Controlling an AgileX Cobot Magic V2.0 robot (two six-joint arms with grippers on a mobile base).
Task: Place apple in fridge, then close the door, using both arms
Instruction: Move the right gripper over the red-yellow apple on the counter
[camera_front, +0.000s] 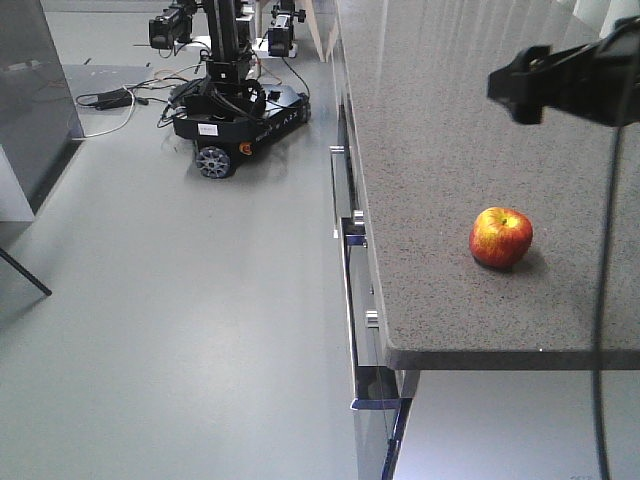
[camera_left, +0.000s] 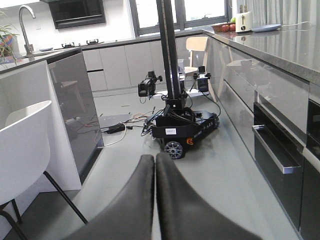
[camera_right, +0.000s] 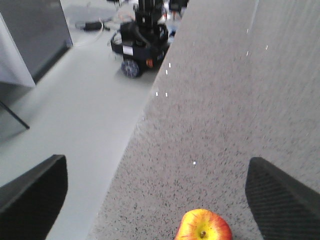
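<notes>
No legible text or labels anywhere.

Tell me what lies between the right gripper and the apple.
Only empty air. The right wrist view shows the apple lying on the counter, well below the open right gripper; nothing sits in between.

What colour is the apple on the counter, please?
The apple is red with yellow-orange patches; the exterior front-facing view shows it best.
</notes>
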